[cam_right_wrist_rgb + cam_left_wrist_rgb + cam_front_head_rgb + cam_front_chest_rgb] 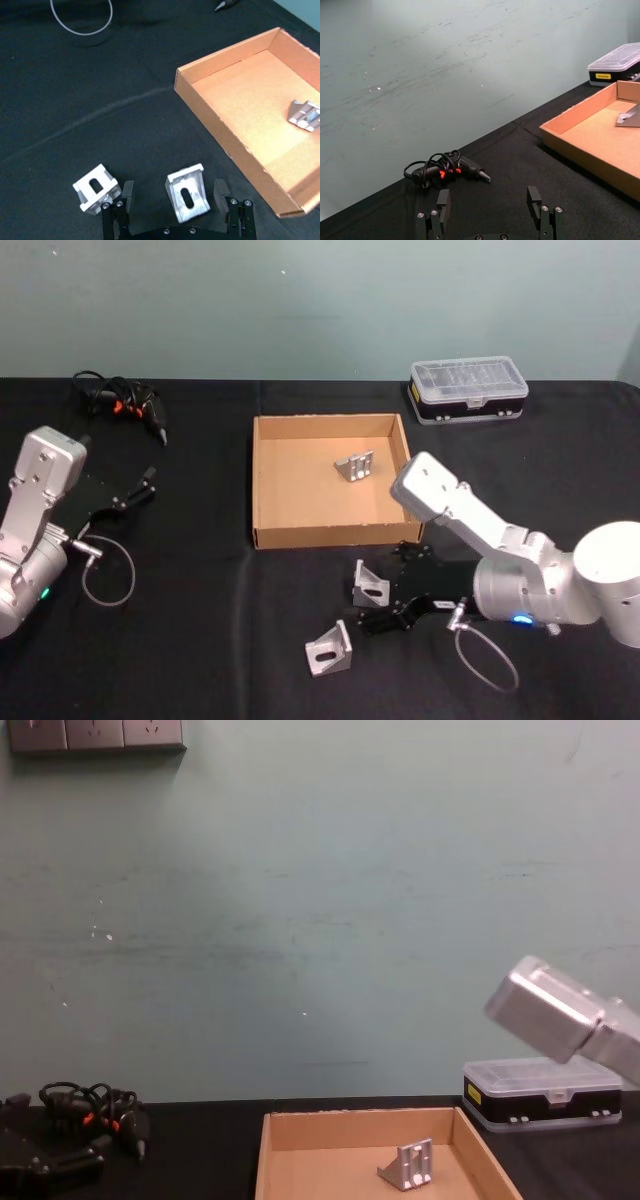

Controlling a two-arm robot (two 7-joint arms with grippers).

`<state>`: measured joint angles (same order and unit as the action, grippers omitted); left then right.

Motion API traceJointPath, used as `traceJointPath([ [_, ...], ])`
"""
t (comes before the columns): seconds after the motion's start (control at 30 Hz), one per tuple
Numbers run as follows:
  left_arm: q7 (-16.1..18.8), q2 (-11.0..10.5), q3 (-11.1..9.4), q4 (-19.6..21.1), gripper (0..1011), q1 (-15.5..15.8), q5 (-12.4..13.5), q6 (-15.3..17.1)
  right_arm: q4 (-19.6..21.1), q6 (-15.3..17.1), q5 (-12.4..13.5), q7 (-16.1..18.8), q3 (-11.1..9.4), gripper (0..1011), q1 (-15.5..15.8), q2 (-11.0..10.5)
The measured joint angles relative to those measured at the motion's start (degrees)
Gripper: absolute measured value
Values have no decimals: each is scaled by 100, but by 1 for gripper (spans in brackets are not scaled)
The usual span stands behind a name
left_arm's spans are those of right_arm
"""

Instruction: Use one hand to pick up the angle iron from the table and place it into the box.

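Note:
On the black table (200, 620), a silver angle iron (370, 585) stands just in front of the brown cardboard box (300, 490). My right gripper (368, 597) is low over it and open. In the right wrist view this angle iron (187, 197) sits between the spread fingers (220, 192), with gaps on both sides. A second angle iron (330, 650) lies nearer the front, outside the fingers (97, 187). Another one (356, 467) rests inside the box (330, 1145). My left gripper (140, 490) is parked open at the far left (488, 200).
A clear-lidded plastic case (468, 390) stands behind the box at the right. A black and orange tool with a coiled cord (125, 400) lies at the back left. Thin cable loops hang by each wrist (108, 580) (485, 655).

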<state>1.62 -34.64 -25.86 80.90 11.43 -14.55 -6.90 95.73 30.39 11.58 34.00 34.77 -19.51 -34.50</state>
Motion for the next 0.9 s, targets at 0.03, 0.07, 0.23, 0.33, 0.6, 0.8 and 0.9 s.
traceJointPath([
  [0.03,0,0,0,0,1004,0,0,-1,-100,-15,-25,26,49,1004,-56,56],
  [0.07,0,0,0,0,1004,0,0,0,-154,-25,-36,36,74,1004,-86,84],
  [0.23,0,0,0,0,1005,0,0,0,-433,-114,-112,109,213,1004,-249,223],
  [0.33,0,0,0,0,1005,0,0,-1,-593,-195,-152,119,265,1004,-326,311],
  [0.6,0,0,0,0,1005,0,0,0,-891,-321,-222,89,303,1004,-427,486],
  [0.8,0,0,0,0,1005,0,0,0,-940,-315,-240,59,302,1004,-439,519],
  [0.9,0,0,0,0,1005,0,0,0,-929,-315,-238,59,301,1004,-436,512],
])
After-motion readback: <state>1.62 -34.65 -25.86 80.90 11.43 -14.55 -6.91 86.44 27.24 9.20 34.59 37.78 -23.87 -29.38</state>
